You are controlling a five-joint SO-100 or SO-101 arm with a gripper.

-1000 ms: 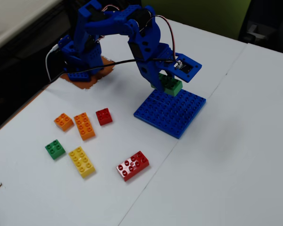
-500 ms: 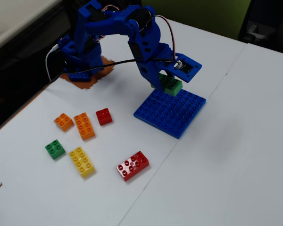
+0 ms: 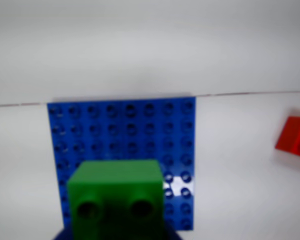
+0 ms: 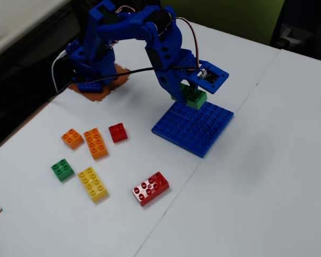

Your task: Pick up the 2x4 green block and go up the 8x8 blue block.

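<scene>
Pick is done. The gripper (image 4: 191,92) has the 2x4 green block (image 4: 193,98) clamped between its fingers, lifted off the surface (image 4: 267,176) and held high over the middle of the 8x8 blue block (image 4: 193,127). In the wrist view the green block (image 3: 116,197) fills the lower middle, its top face with two round studs toward the camera, and the blue plate (image 3: 121,130) spreads out behind and below it.

The green brick does not touch the plate's studs but hangs well above them. It does not look pressed down, and it hangs above the plate, roughly centred.

What's left, as I judge it: lower it onto the studs, seat it, then open the fingers and back off. Transport is mostly finished; placement is not.

Not involved, all well apart on the left side of the surface in the fixed view: small green brick (image 4: 62,169), yellow brick (image 4: 93,183), long red brick (image 4: 150,188), small red brick (image 4: 117,132), two orange bricks (image 4: 96,143). A red brick (image 3: 295,136) also shows at the right edge of the wrist view.
</scene>
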